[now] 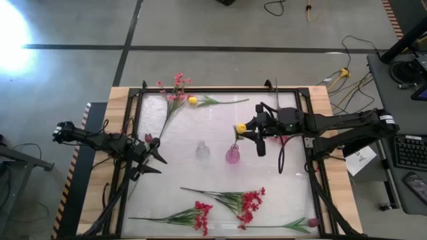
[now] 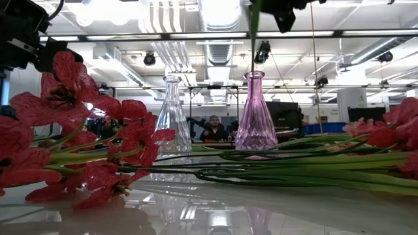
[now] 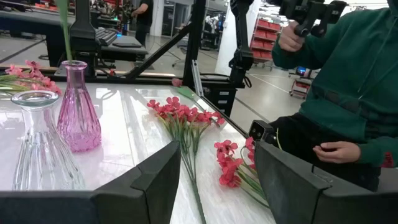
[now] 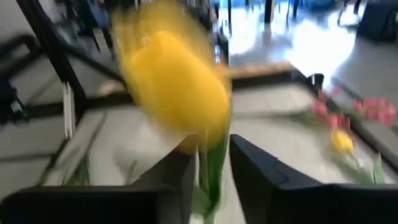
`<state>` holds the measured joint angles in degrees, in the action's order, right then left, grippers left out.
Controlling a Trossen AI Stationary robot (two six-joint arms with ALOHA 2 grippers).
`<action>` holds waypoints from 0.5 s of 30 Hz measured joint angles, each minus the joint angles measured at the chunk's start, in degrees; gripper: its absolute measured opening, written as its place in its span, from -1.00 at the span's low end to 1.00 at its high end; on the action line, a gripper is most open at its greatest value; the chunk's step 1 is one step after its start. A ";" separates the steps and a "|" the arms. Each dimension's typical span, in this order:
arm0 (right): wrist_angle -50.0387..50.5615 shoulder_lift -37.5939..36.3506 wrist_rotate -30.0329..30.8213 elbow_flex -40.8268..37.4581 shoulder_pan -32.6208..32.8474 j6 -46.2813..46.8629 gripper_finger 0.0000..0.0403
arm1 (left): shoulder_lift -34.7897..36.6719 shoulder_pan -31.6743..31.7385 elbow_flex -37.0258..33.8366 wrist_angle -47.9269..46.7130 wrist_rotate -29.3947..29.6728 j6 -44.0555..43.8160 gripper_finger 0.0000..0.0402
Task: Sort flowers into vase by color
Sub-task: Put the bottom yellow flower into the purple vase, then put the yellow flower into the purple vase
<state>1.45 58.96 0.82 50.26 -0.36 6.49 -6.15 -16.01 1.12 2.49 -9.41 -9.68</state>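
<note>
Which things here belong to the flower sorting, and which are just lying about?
Job: yellow flower being let go by right gripper; pink vase; clear vase; red flowers; second yellow flower; open left gripper.
Lying about: floor cables; keyboard.

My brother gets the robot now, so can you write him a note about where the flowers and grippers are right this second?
Right gripper: letting go of a yellow flower above the pink vase, its stem down in the neck.
Left gripper: open, empty, waiting left of the clear vase.
Done: this yellow flower's stem is in the pink vase.
Left: the other flowers. Another yellow flower and a pink spray lie at the table's far edge. Red sprays lie along the near edge.
</note>
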 joint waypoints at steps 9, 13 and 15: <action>35.42 0.39 0.14 12.05 0.00 0.12 -0.02 | 0.00 0.00 0.01 0.00 -0.02 -0.02 -0.04; 51.45 0.39 1.15 15.28 -0.02 0.45 0.04 | 0.00 0.00 0.01 0.02 -0.02 0.01 -0.04; 55.93 0.37 1.90 15.43 -0.02 1.56 0.05 | 0.00 0.00 -0.01 0.01 0.00 -0.01 -0.04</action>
<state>57.38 59.33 2.72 65.69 -0.38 8.04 -6.15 -16.01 1.11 2.50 -9.41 -9.69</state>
